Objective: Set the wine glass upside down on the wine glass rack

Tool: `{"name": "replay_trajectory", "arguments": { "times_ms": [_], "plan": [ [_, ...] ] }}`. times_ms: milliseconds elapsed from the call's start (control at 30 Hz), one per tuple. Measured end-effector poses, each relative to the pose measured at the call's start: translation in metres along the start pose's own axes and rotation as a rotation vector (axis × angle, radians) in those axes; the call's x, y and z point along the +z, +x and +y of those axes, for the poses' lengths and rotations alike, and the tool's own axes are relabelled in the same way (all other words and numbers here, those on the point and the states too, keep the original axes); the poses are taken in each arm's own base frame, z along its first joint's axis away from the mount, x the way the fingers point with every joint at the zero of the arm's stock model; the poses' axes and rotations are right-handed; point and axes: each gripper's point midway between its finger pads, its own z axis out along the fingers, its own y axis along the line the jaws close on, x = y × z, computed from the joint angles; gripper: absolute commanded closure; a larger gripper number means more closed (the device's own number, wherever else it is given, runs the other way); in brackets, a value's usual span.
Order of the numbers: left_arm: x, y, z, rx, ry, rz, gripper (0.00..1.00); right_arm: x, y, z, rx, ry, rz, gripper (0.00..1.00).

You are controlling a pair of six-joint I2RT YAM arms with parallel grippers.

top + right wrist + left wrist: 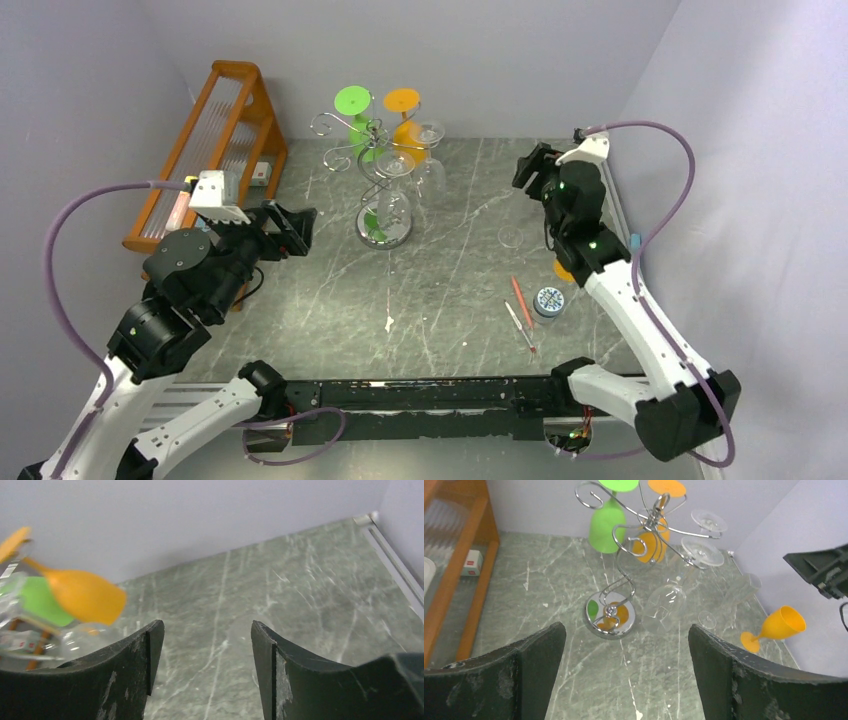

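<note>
**My left gripper** (295, 228): released. Its fingers (539, 655) are spread wide with nothing between them. It sits at 8 o'clock of the rack and faces it.

**My right gripper** (530, 165): released. Its fingers (135, 655) are parted over bare table (450, 330) and grasp nothing. It is at 2 o'clock of the rack, well apart from it.

**Rack** (375, 190): silver wire with a twisted stem and a round mirrored base, upright toward 12 o'clock on the table.

**Hung on it, all foot-up:**
- green glass (352, 100), on the 11 o'clock arm
- orange glass (402, 100), on the 12 o'clock arm
- two clear glasses, one (430, 133) on the 2 o'clock arm and one (398, 165) nearest the stem

**Loose clear glass** (741, 587): on the table at 3 o'clock of the rack base, apart from it. My left wrist view suggests it is tilted or on its side, but I cannot tell for sure.

**Loose orange glass** (779, 624): upright at 4 o'clock of the rack, close under my right arm. From above it is half hidden.

**Tin** (548, 301): small and round, at 6 o'clock of the loose glasses.

**Two pens:** one (518, 298) just beside the tin at its 9 o'clock, the other (520, 328) at its 7 o'clock.

**Wooden rack** (215, 150): orange and slatted, at 9 o'clock of the wire one, against the left wall.
</note>
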Motion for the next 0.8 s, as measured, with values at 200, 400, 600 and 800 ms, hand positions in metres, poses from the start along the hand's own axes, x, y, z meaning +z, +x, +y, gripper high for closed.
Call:
{"name": "replay_trajectory", "arguments": {
  "times_ms": [200,400,600,800],
  "plan": [
    [0.008,0.027,-0.006,-0.015,0.030,0.070,0.04,0.036,0.045,-0.035,0.038,0.069,0.195,0.48],
    [0.007,0.028,-0.006,-0.024,0.031,0.072,0.04,0.045,0.085,-0.034,0.046,0.049,0.342,0.51],
    [0.007,0.028,-0.006,-0.031,0.032,0.071,0.05,0.050,0.088,-0.031,0.050,0.041,0.370,0.51],
    [0.010,0.034,-0.006,-0.035,0.029,0.087,0.05,0.068,0.099,-0.031,0.015,0.061,0.423,0.61]
  ]
}}
